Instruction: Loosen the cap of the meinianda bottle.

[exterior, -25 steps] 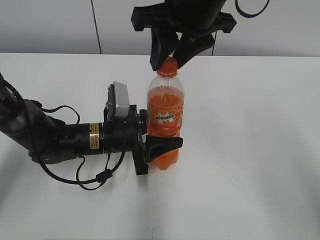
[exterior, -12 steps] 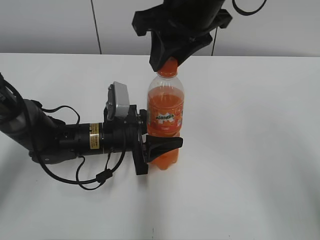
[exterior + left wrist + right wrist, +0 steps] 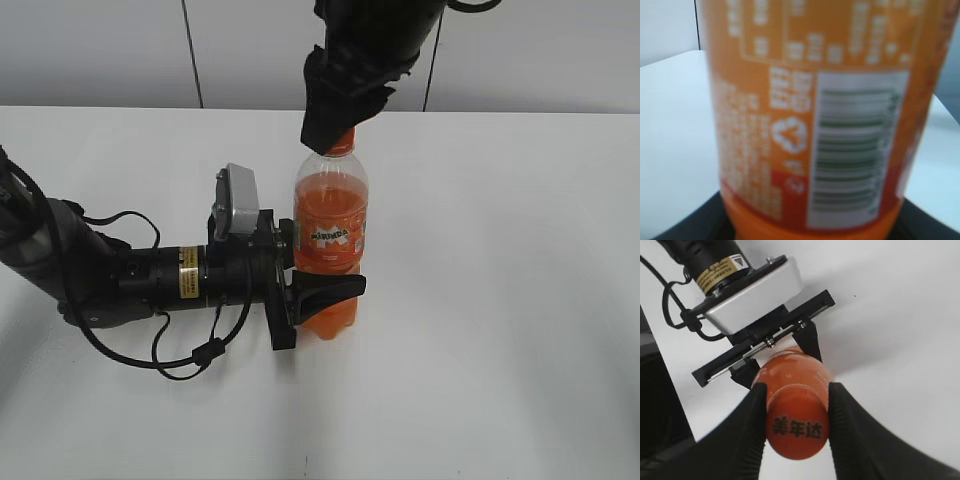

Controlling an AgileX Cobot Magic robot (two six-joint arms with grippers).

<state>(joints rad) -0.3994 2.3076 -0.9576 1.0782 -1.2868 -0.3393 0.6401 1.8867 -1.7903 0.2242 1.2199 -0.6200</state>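
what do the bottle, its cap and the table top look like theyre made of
The bottle: clear, glossy plastic by the look; the orange drink shows through above a printed label.
The cap: opaque orange plastic, smooth with a soft sheen, dark characters printed on top.
The table top: white, matte and even; probably laminate, though that is uncertain.

I stood over a plain white table point(image 3: 500, 300), evenly lit, with a pale grey panelled wall point(image 3: 100, 50) behind it.

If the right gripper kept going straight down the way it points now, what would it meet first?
The right gripper already grips the cap; pushing on, it would likely meet the meinianda bottle's shoulder just below.
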